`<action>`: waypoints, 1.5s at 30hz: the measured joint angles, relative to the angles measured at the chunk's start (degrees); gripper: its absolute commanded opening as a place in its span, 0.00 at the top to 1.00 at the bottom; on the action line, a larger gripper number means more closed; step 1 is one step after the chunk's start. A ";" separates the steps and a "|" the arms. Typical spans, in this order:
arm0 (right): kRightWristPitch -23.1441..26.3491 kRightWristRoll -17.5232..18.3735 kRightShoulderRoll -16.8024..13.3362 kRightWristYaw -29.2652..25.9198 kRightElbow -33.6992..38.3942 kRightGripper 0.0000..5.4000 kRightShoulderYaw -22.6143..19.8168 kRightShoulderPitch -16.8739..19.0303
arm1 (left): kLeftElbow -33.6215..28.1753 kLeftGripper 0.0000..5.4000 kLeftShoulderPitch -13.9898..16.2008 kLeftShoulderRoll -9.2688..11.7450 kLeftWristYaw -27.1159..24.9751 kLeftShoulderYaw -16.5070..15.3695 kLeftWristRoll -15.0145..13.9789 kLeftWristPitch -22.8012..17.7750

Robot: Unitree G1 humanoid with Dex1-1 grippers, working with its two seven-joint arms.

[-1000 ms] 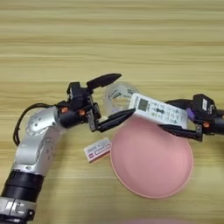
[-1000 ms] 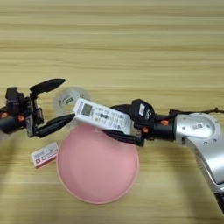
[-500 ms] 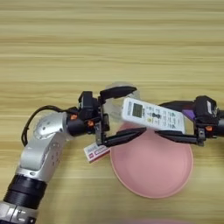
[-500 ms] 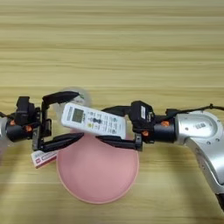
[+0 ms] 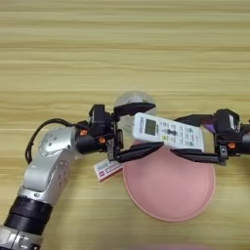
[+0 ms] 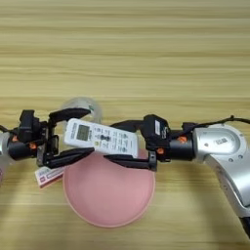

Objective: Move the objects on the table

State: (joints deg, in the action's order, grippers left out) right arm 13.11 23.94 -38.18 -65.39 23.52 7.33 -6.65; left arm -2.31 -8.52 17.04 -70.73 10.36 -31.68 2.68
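Over the far rim of the pink plate (image 5: 168,188), the white remote (image 5: 168,132) sits mid-handoff: right gripper (image 6: 126,143) clamping its right end, left gripper (image 5: 135,131) spread wide around its left end; next, I'd judge, left closes before right lets go.

Clear tape roll (image 5: 128,99); below-left, small red-and-white box (image 5: 107,169)

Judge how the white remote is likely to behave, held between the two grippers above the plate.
The white remote looks rigid, so it likely won't sag. Its smooth casing may slip between the thin fingers. Held above the pink plate, a drop would probably land there.
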 measured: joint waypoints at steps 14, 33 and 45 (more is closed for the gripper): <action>0.06 0.33 0.01 -0.06 0.00 0.46 -0.02 0.00 | 0.02 0.43 0.11 -0.03 -0.59 0.11 0.18 0.38; 0.17 2.52 0.50 1.07 0.14 0.21 -0.65 -0.03 | 1.44 0.46 0.12 -0.56 -0.45 0.13 2.04 1.68; 0.21 5.96 0.78 1.33 0.63 0.00 -1.58 -0.09 | 3.97 0.47 -0.62 -0.73 1.43 -0.88 2.57 2.95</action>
State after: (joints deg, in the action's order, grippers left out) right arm 13.32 29.90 -37.40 -64.07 24.15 5.76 -6.74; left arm 1.66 -9.14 16.31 -69.30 9.48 -29.11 5.63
